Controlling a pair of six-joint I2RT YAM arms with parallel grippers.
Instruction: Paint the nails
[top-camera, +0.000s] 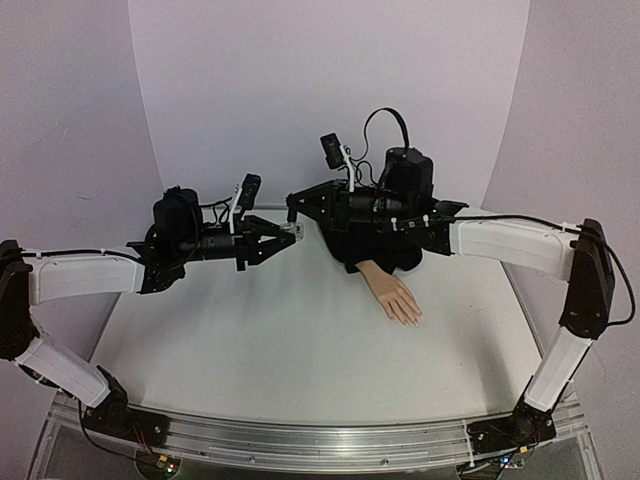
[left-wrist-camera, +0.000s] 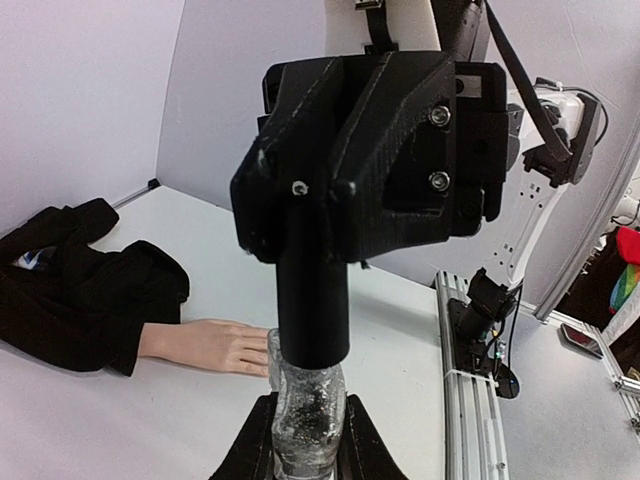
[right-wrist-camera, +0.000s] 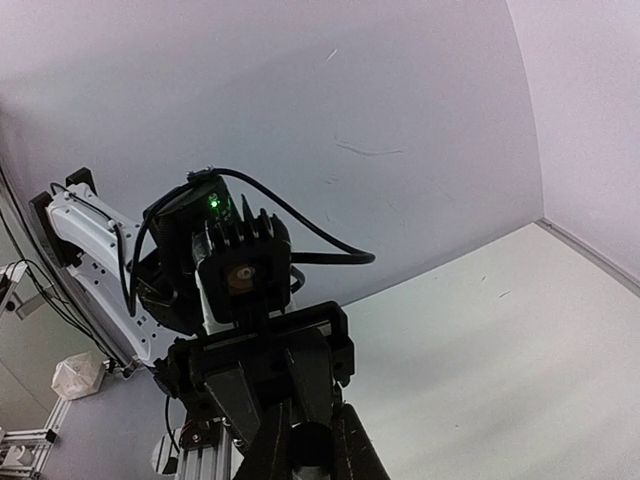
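Observation:
Both arms meet in mid-air over the back of the table. My left gripper (top-camera: 288, 233) (left-wrist-camera: 308, 445) is shut on a small clear bottle (left-wrist-camera: 308, 410) (top-camera: 294, 229). From the opposite side my right gripper (top-camera: 293, 207) (right-wrist-camera: 310, 455) is shut on the bottle's dark cap (left-wrist-camera: 312, 300) (right-wrist-camera: 312, 450), which sits on the bottle. The peach mannequin hand (top-camera: 393, 295) (left-wrist-camera: 205, 345) lies flat on the table to the right of the bottle, and its black sleeve (top-camera: 375, 252) (left-wrist-camera: 80, 290) is bunched behind it. The nails (top-camera: 414, 321) are tiny pale tips pointing toward the near right.
The white table (top-camera: 260, 340) meets a white backdrop behind. An aluminium rail (top-camera: 320, 440) (left-wrist-camera: 470, 400) runs along the near edge with both arm bases on it. The right arm's forearm (top-camera: 510, 245) passes over the sleeve.

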